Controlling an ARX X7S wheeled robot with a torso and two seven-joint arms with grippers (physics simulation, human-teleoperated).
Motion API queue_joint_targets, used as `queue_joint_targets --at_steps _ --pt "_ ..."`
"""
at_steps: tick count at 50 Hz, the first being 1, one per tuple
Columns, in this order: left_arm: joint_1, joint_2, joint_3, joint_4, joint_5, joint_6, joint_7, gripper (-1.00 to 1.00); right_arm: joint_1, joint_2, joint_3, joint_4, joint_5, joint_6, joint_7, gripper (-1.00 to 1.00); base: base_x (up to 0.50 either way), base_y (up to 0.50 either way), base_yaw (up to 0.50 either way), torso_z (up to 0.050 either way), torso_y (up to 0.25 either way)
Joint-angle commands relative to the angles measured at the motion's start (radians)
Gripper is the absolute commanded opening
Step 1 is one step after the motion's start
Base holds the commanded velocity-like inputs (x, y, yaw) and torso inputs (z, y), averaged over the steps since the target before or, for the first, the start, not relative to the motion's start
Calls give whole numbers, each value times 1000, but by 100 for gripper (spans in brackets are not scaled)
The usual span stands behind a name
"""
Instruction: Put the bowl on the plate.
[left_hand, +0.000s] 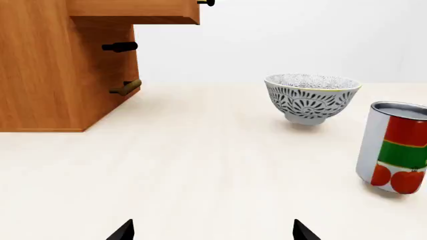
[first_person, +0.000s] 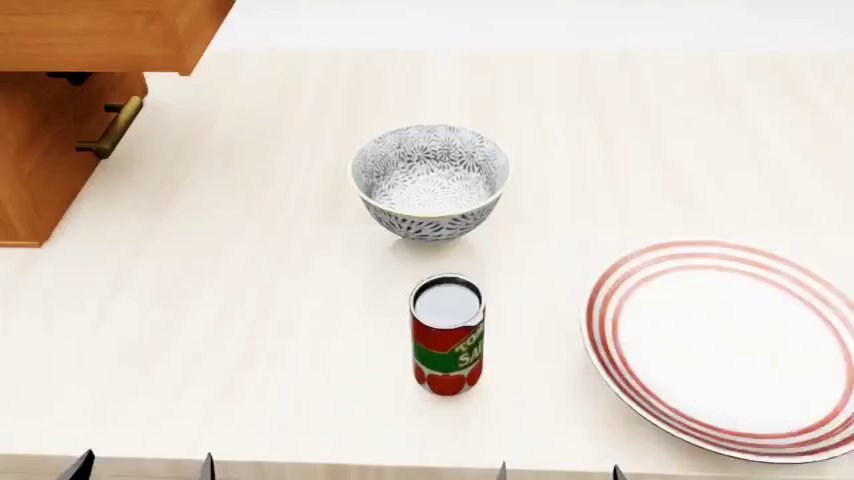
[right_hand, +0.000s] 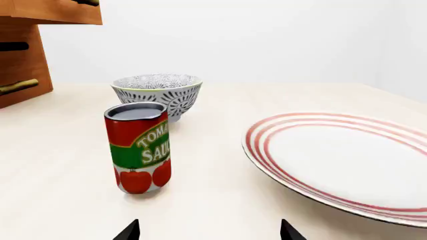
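The bowl (first_person: 430, 180) (left_hand: 312, 97) (right_hand: 157, 93), white with a dense grey-black floral pattern, stands upright on the pale tabletop (first_person: 240, 320). The plate (first_person: 727, 345) (right_hand: 347, 160), white with red rings at its rim, lies flat to the bowl's right and nearer to me. My left gripper (left_hand: 212, 231) (first_person: 140, 466) is open at the table's near edge, far short of the bowl, with nothing between its fingertips. My right gripper (right_hand: 208, 231) (first_person: 558, 472) is open too, empty, at the near edge in front of the plate.
A red tomato-sauce can (first_person: 447, 335) (left_hand: 395, 147) (right_hand: 138, 147) stands upright between the bowl and the near edge. A wooden cabinet (first_person: 60, 110) (left_hand: 60, 65) with drawer handles occupies the far left corner, one drawer (first_person: 107, 30) pulled out.
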Motion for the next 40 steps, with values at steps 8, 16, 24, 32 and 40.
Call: queue_joint_targets --at_steps 8,16,24,32,40 --pt "-15 -40 57 -35 -22 29 -39 100 7 44 -43 16 34 -7 42 100 0 0 0 0 0" --pt "-18 -59 76 -16 -32 21 -57 100 27 72 -50 36 28 -13 64 100 0 0 0 0 0" --pt "-24 -74 75 -17 -41 31 -80 100 33 95 -54 -74 29 73 81 100 0 0 0 0 0" --pt "-34 -84 69 37 -61 -4 -102 100 52 115 -44 -160 41 164 101 100 0 0 0 0 0" --pt "-54 -92 69 62 -84 -25 -110 100 66 131 -34 -189 41 198 122 100 0 0 0 0 0"
